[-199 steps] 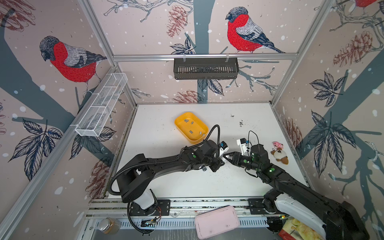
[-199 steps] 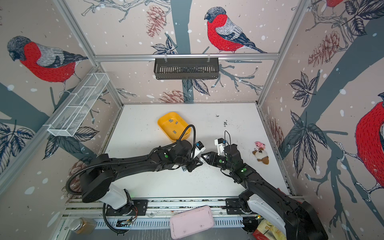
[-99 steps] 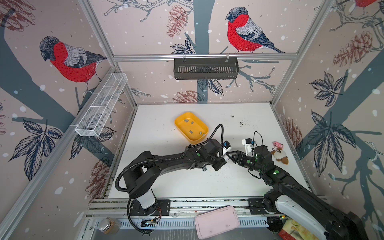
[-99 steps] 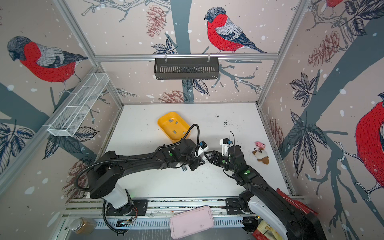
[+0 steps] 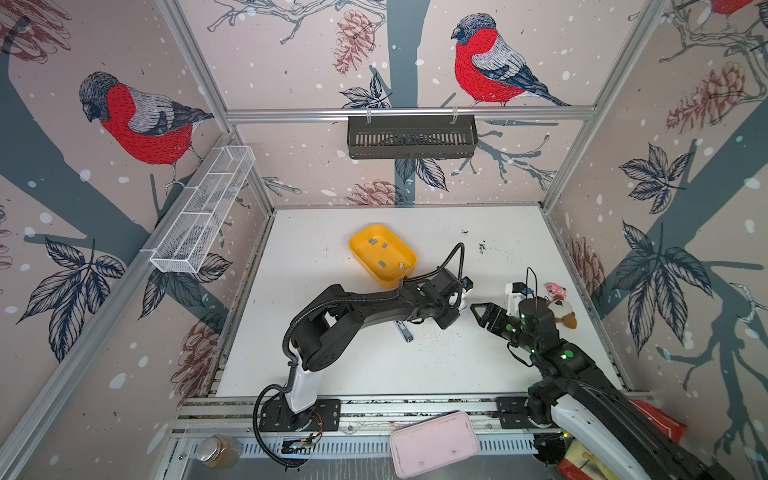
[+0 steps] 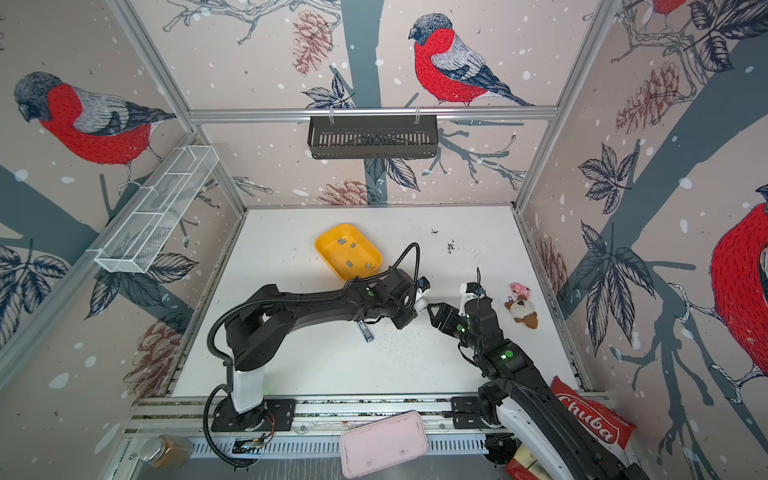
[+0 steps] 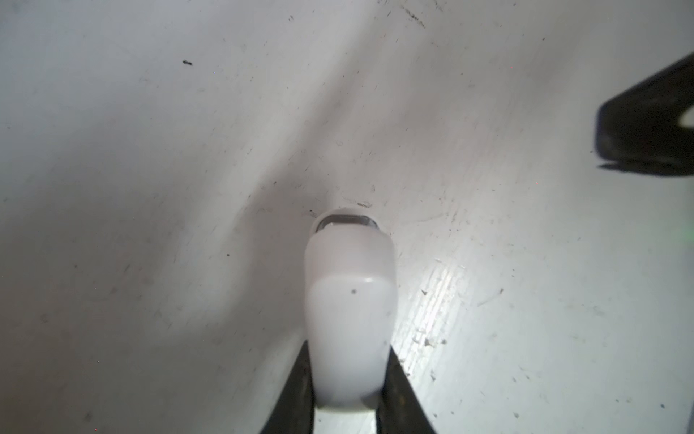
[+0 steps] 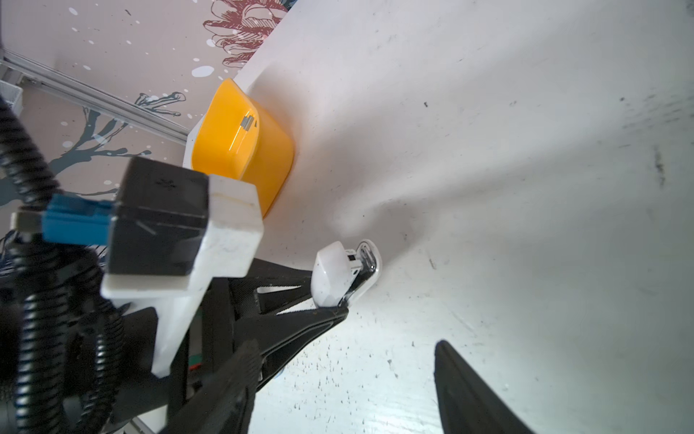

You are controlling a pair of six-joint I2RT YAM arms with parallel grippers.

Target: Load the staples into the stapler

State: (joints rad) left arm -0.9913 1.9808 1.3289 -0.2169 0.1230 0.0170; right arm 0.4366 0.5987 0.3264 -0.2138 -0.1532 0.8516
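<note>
Backed off from the stapler, which it was right up against a second ago, the right hand now hangs just beside it with a gap between, jaws spread wide and holding nothing. The white, scuffed surface is dusted with dark specks near its middle. It is boxed in by walls papered with red-breasted birds. A black basket hangs on the back rail and a white wire basket on the left wall. Toward the back edge sits a yellow tray with the staples scattered loose inside. The left hand reaches low across the middle, fingers narrow and clamped on the stapler (its nose points at the right hand). A small metal piece lies by the left arm, and a plush toy near the right edge. Both top views hide the left fingers beneath the wrist. Whether any strip sits in the stapler's metal slot is hard to make out.
</note>
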